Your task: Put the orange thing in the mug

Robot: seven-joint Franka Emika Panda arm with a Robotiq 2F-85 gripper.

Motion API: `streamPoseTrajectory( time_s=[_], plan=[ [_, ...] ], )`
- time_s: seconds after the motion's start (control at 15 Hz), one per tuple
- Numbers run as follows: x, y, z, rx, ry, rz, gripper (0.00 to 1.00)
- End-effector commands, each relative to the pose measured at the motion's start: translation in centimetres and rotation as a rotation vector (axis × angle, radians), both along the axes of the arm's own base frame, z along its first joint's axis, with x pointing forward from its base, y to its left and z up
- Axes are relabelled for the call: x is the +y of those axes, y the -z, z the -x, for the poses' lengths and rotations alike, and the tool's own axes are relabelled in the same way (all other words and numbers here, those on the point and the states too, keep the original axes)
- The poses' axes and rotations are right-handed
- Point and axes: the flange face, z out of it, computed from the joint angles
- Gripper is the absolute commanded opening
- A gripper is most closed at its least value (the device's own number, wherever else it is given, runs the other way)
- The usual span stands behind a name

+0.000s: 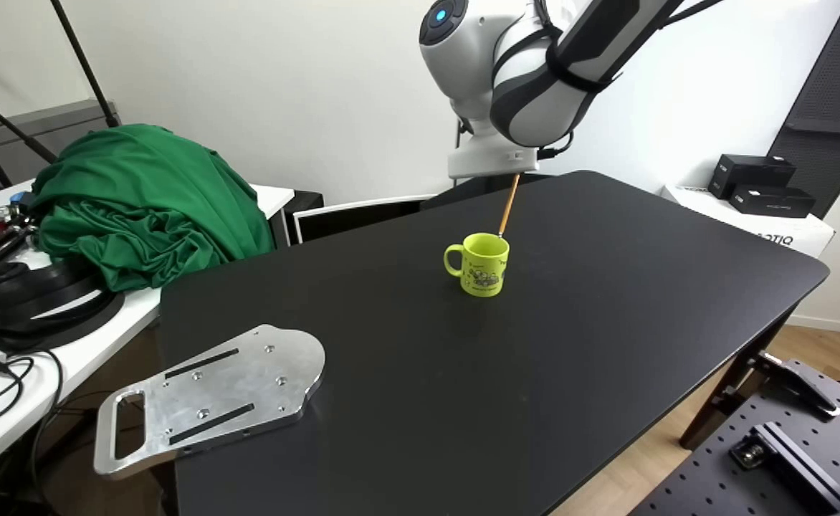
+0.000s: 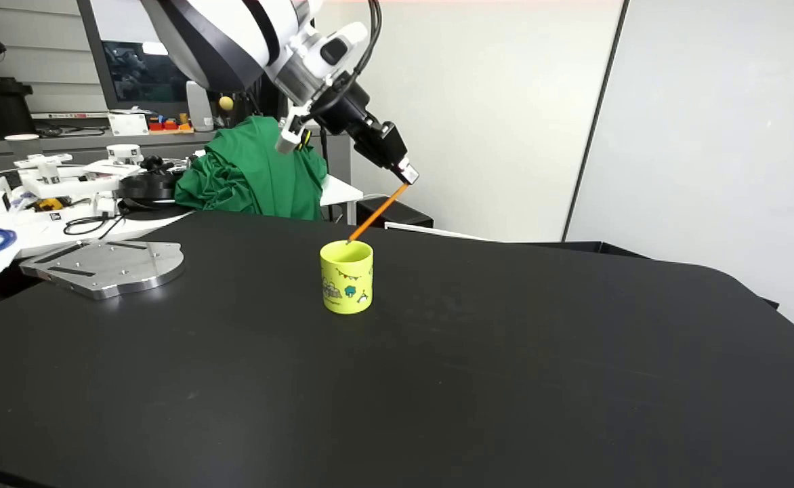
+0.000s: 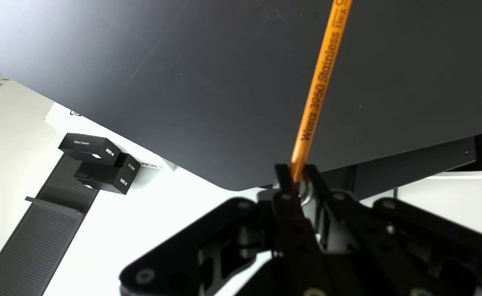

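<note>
The orange thing, a thin straight stick, slants down from my gripper in both exterior views. It fills the upper middle of the wrist view, with dark lettering along it. My gripper is shut on its upper end, and the fingertips pinch it in the wrist view. The lime-green mug stands upright on the table in both exterior views. The stick's lower tip is at the mug's back rim. I cannot tell if it is inside the rim or just behind it. The wrist view does not show the mug.
A silver metal plate lies at the edge of the black table. A green cloth heap lies on a white side table. Black boxes stand on a white box past the table. A wall is close behind the arm.
</note>
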Motion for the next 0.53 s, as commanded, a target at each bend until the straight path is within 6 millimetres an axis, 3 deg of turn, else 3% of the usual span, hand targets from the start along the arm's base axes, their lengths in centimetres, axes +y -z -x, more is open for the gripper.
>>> streamPoseTrajectory(
  time_s=[0.0,0.47],
  plan=[
    [0.1,0.2,1.3,-0.037,-0.004,0.012,0.03],
    [0.9,1.5,1.2,-0.117,-0.022,0.003,0.03]
  ],
)
